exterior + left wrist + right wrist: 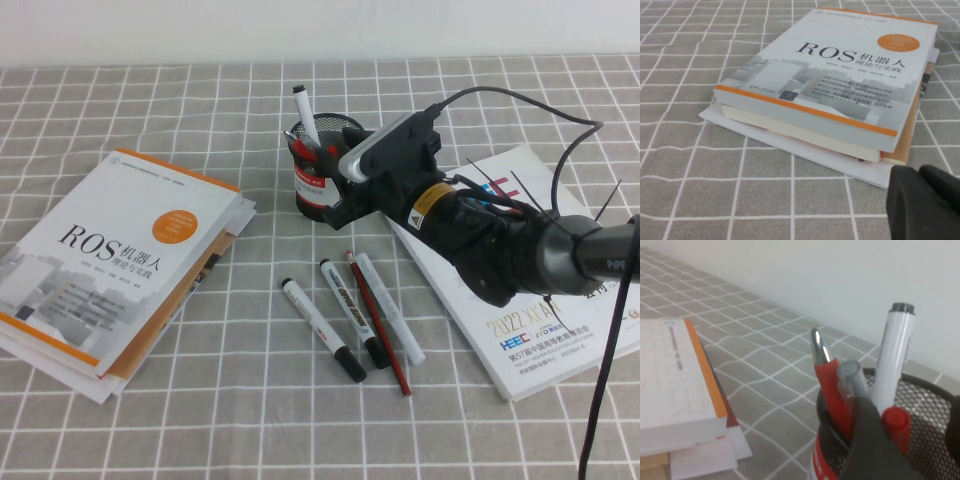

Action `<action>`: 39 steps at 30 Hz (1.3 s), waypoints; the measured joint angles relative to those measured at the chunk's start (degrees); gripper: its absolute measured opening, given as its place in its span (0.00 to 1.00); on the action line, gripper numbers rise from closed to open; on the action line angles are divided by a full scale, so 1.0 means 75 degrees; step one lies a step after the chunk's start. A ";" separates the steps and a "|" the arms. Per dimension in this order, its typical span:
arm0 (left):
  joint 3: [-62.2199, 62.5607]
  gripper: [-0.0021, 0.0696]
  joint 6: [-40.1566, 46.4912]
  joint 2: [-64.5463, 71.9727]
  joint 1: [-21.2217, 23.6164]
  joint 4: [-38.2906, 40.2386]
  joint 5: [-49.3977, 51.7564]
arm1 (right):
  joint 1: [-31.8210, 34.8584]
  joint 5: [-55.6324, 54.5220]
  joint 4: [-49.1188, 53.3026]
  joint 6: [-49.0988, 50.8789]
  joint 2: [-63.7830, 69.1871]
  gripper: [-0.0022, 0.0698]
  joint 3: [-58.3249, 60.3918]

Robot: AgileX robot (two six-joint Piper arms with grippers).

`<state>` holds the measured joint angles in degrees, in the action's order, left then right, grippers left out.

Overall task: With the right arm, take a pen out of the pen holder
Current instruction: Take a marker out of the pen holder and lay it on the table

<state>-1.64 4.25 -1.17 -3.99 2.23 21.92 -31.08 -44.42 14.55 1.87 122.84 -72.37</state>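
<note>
The black mesh pen holder [318, 178] stands at the table's middle back, and a white marker [305, 115] sticks out of its top. My right gripper [338, 195] reaches into it from the right. In the right wrist view the holder [927, 400] contains the white marker [895, 360], a red pen with a silver tip [832, 390] and a red-capped pen [897, 425]. The right gripper [910, 415] is open, and the red-capped pen stands between its fingers, beside one finger [867, 440]. My left gripper [925, 200] is shut, low over the cloth beside the books.
Two black-capped markers [322, 328] [353, 312], a red pencil [380, 325] and a white pen [390, 308] lie on the checked cloth in front of the holder. A stack of ROS books [120, 250] sits at the left. A magazine [520, 340] lies under my right arm.
</note>
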 joint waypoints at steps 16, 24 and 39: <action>0.0000 0.02 0.0000 0.0000 0.0000 0.0000 0.0000 | 0.0000 0.0049 0.0000 0.0000 0.0000 0.22 0.0000; 0.0000 0.02 0.0000 0.0000 0.0000 0.0000 0.0000 | 0.0015 0.0012 -0.0022 -0.0015 0.0000 0.09 -0.0005; 0.0000 0.02 0.0000 0.0000 0.0000 0.0000 0.0000 | 0.0015 0.0187 0.0026 -0.0015 -0.0598 0.09 -0.0018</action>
<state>-1.64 4.25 -1.17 -3.99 2.23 21.92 -30.97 -43.02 14.75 1.76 118.36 -72.50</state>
